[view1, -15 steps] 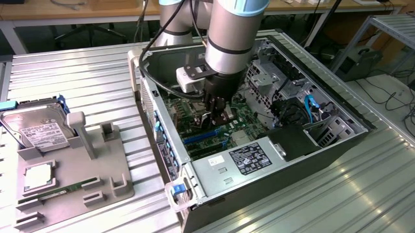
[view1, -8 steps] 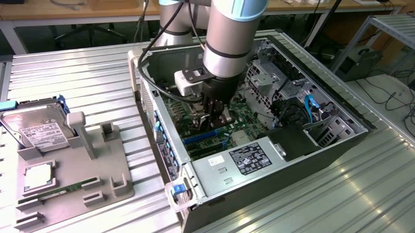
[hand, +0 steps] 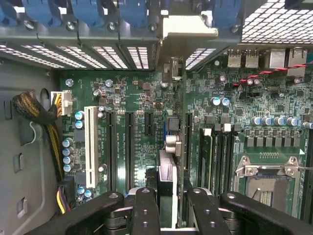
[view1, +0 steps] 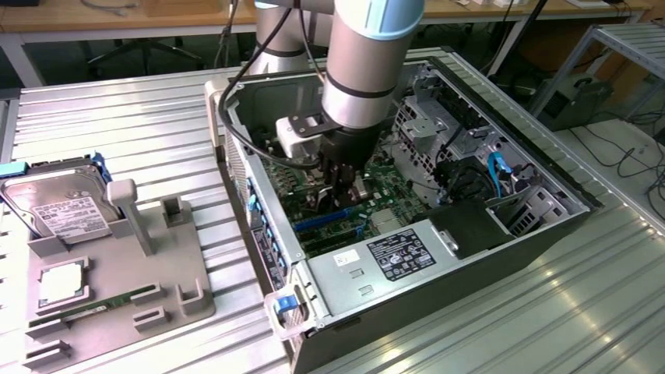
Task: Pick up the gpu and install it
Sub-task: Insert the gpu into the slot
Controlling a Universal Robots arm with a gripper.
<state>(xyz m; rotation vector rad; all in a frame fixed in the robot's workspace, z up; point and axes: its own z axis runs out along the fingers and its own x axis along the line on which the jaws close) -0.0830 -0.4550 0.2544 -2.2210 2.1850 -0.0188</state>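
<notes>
The gpu (hand: 168, 183) shows edge-on in the wrist view, standing upright over the green motherboard (hand: 142, 98) along one of the long black slots. Its silver bracket (hand: 188, 29) reaches the case's rear slot openings. My gripper (hand: 173, 210) is shut on the gpu, with a black finger (hand: 146, 210) on each side of the card. In the exterior view my gripper (view1: 343, 183) is deep inside the open computer case (view1: 416, 312), low over the motherboard. I cannot tell whether the card's edge sits in the slot.
A grey parts tray (view1: 192, 304) lies at the exterior view's left, with a hard drive (view1: 62, 206), a RAM stick (view1: 89, 305) and a CPU (view1: 62, 280). Inside the case are the power supply (view1: 400, 253), blue cables (view1: 497, 175), a white slot (hand: 90, 147) and the CPU socket (hand: 266, 181).
</notes>
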